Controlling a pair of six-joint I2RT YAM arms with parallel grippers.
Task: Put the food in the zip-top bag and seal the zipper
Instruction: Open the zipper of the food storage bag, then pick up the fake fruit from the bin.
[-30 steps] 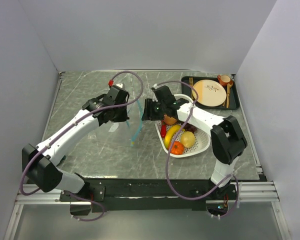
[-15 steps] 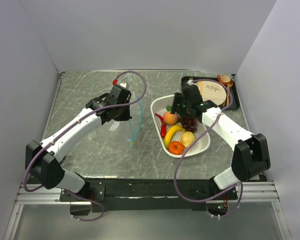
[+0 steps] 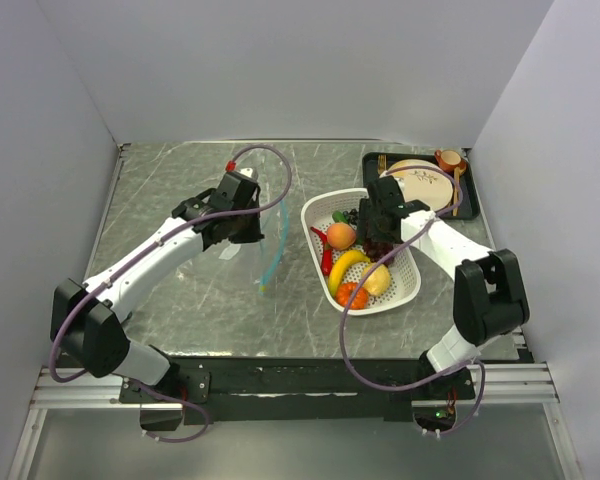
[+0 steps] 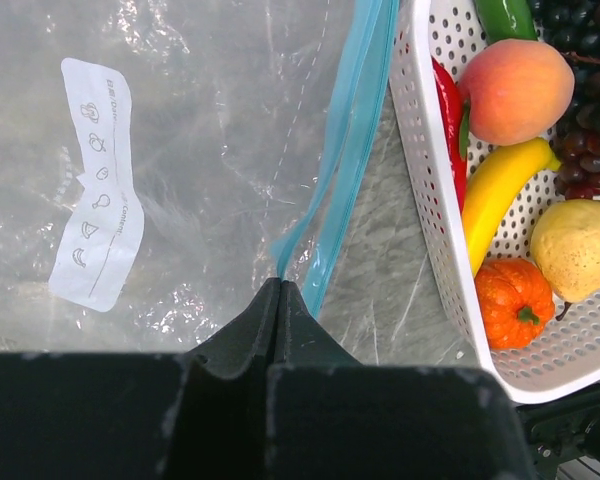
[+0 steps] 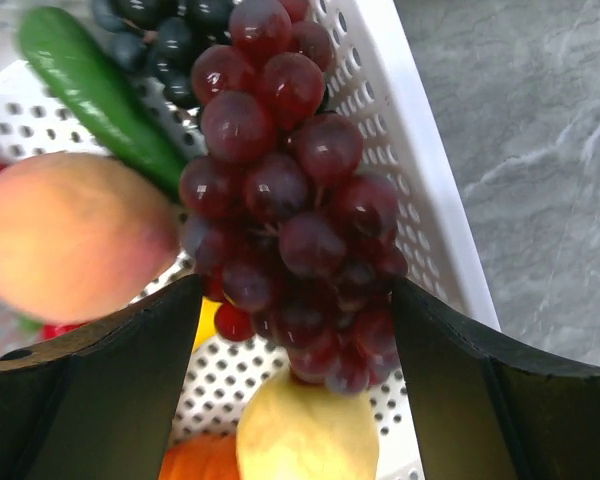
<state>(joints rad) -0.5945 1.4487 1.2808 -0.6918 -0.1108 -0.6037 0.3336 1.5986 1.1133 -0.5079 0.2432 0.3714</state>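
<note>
Holding zip-top bag (image 3: 242, 258) at frame centre, left hand (image 3: 248, 238); right hand (image 3: 377, 238) low in white basket (image 3: 400, 295), right of centre. Left wrist: hand pressed together, pinching bag edge beside teal zipper (image 4: 345, 160). Right wrist: hand spread, grapes (image 5: 290, 220) between fingers (image 5: 110, 400), peach (image 5: 70, 235) at left.

Left arm (image 3: 150, 255) leaning forward, elbow low, wrist tipping down. Left pincer (image 4: 280, 290) pinching tight, fingers meeting with no gap, zipper (image 4: 345, 150) end emerging just ahead of tips. Right arm (image 3: 445, 250) bending, elbow jutting outward, forearm angling inward. Right pincer (image 5: 295, 300) pointing down, fingers gaping wide, grapes (image 5: 280, 190) sitting between them; contact unclear.
</note>
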